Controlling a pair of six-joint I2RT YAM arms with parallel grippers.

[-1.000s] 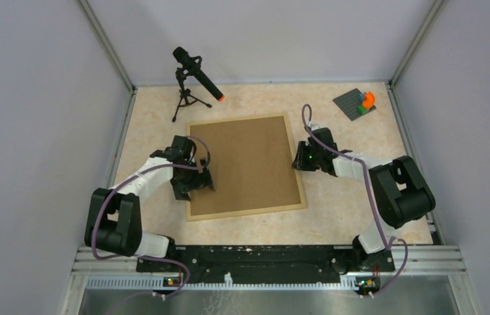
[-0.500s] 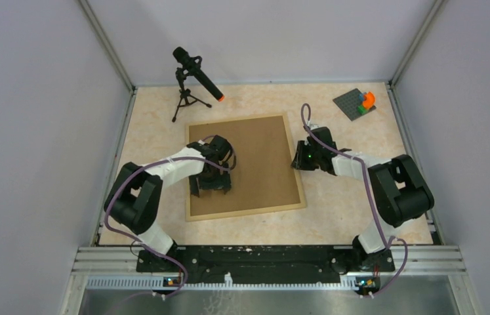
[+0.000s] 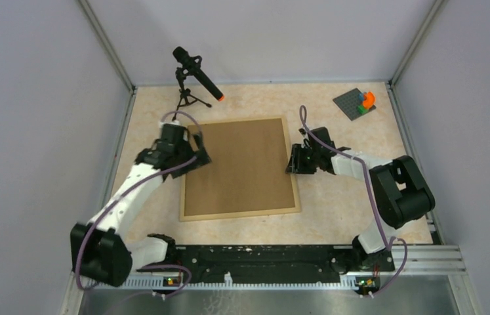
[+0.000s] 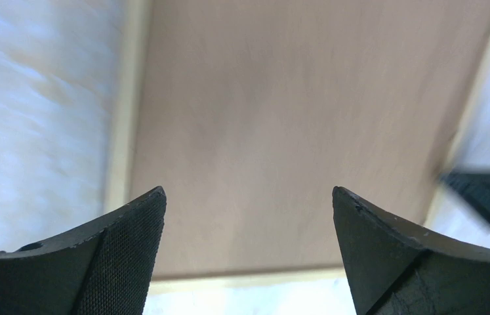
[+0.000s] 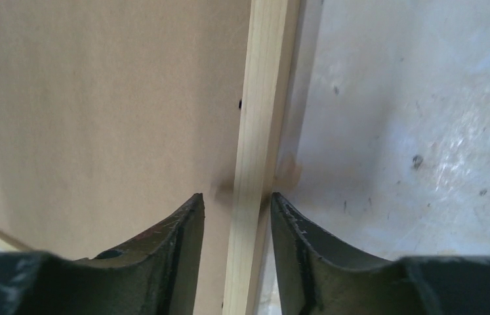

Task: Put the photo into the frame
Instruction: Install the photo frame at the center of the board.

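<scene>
Frame (image 3: 239, 213) is lying flat in the middle of the counter (image 3: 347, 190), back side up, with the brown backing board (image 3: 239, 167) filling it. The photo doesn't show in any view, so I can't tell if it's under that board or somewhere else.

The right jaws are partly open and straddle the frame's right rail, one finger over the board and the other on the counter side. There's a sliver of gap on the board side, so I'd say they're around the wood but not pinching it. The left jaws are spread as wide as they go, holding nothing, and hover over the middle of the frame's left side.

My guess is you're at the squaring-up stage. If you want to nudge the frame, close the right jaws squarely on the rail first. Then keep the move low and slow so the board doesn't hop out. Press the left down on the board near that side, not on the thin rail.
</scene>
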